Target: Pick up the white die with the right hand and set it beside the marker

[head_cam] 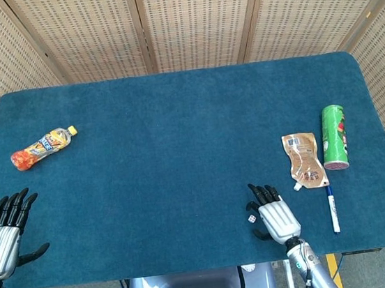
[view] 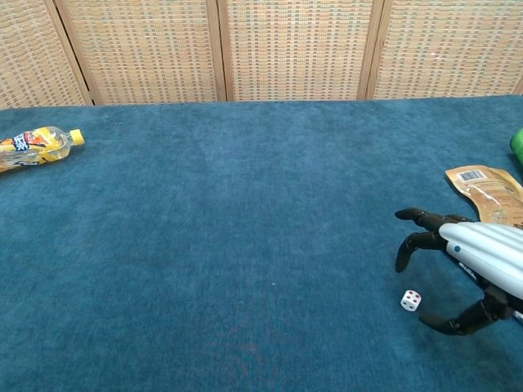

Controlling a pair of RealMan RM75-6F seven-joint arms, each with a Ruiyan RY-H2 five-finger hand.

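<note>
The white die (view: 410, 300) is seen lying on the blue table cloth (head_cam: 178, 139), framed by the spread, empty fingers (view: 409, 245) and thumb of the right hand (head_cam: 274, 215), untouched. The marker (head_cam: 332, 208) is seen just beyond that hand, below a tan pouch (head_cam: 303, 160). The left hand (head_cam: 0, 238) is held splayed, grasping nothing.

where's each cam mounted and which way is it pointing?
Head view: high above the near table edge, looking steeply down on the whole table; shows the left hand and right hand.
Chest view: low at the near edge, looking across toward the screens; shows only the right hand.
Shared: right hand, white die, bottle, pouch.
</note>
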